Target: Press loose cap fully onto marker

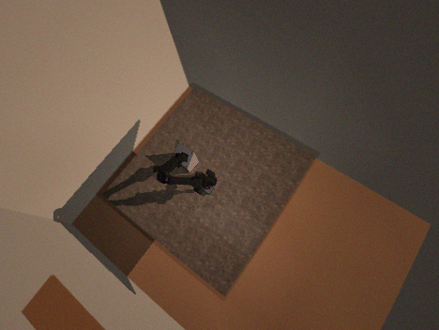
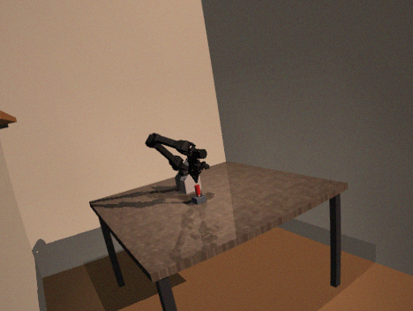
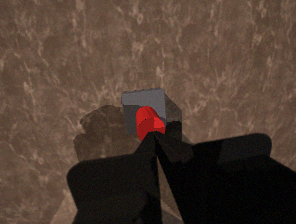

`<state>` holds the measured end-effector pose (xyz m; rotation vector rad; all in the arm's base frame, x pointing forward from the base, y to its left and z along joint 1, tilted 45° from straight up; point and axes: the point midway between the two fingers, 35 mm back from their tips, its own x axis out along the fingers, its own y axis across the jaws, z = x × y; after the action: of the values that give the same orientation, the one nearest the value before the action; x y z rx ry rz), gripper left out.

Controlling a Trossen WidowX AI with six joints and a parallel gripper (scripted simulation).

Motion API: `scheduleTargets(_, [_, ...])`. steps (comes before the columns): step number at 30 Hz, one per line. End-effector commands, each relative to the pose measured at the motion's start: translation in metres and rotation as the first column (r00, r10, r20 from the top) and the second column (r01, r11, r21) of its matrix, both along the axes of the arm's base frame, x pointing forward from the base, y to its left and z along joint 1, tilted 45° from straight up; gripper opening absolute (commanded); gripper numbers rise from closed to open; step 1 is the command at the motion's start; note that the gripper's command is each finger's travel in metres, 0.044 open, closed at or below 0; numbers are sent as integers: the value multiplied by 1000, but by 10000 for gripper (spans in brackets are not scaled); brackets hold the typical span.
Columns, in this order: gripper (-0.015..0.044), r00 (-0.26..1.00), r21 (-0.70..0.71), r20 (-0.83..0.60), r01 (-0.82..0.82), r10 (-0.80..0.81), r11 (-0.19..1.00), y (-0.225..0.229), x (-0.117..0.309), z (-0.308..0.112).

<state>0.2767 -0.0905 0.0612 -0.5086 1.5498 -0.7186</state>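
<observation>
The grey holder block stands on the table. The red cap stands over the block on the marker, with a narrow pale strip between cap and block in the exterior view. A little red also shows beside the arm's end in the top view. My gripper is shut with nothing between its fingers. Its tips meet right over the cap's top and cover part of it in the wrist view. Whether they touch the cap, and whether it is fully seated, I cannot tell.
The brown table carries the arm's pale base behind the block. The arm's dark links reach from the base to the block. Arm shadows lie across the table.
</observation>
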Motion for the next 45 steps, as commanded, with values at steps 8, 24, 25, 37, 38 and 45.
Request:
scheduleTargets(8, [0, 1000, -4, -8, -2, 2, 1000, -11, -3, -11])
scheduleTargets(24, [0, 1000, 0, 7, -9, 9, 1000, -12, 1, -14])
scheduleTargets(25, [0, 1000, 2, 8, -9, 9, 1000, -7, 3, -9])
scheduleTargets(37, [79, 1000, 3, 5, -9, 9, 1000, 49, 11, 48])
scheduleTargets(38, [105, 1000, 3, 5, -9, 9, 1000, 49, 11, 48])
scheduleTargets(45, [289, 1000, 3, 5, -9, 9, 1000, 49, 11, 48])
